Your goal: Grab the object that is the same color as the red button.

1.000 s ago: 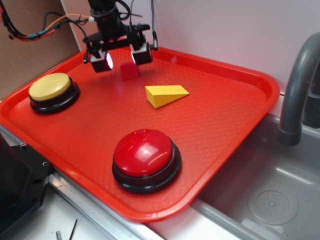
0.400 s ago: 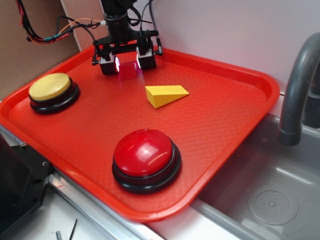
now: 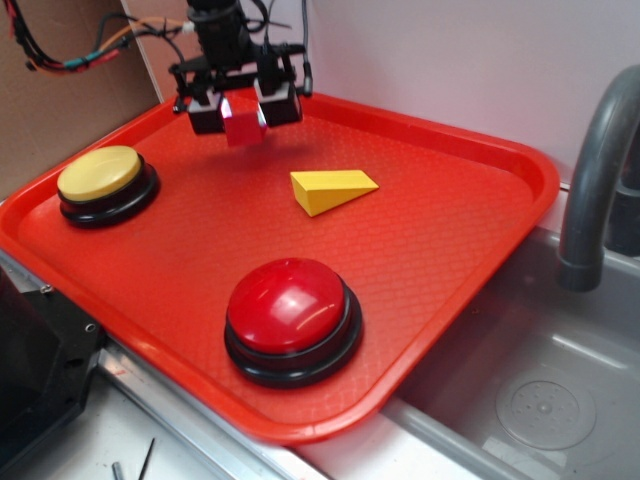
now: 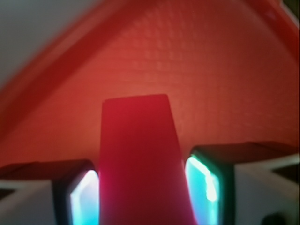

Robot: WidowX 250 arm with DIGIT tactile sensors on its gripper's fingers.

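Red cube (image 3: 243, 127) sits clenched between the gripper (image 3: 243, 112) pads, hanging above the tray (image 3: 430, 250). Only its upper part looks pinched, so a jolt could tip it out beneath the tool.

Exterior view: high, front of red tray (image 3: 480, 290), looks down obliquely across it. Wrist view: close, between gripper fingers (image 4: 206, 180), facing tray floor. Both share tray's far corner.

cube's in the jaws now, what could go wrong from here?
1. The red cube is held only by its upper part, with most of it hanging below the gripper; it may slip.
2. If dropped, it would land on the red tray near the yellow wedge, same colour as the tray, hard to re-find.
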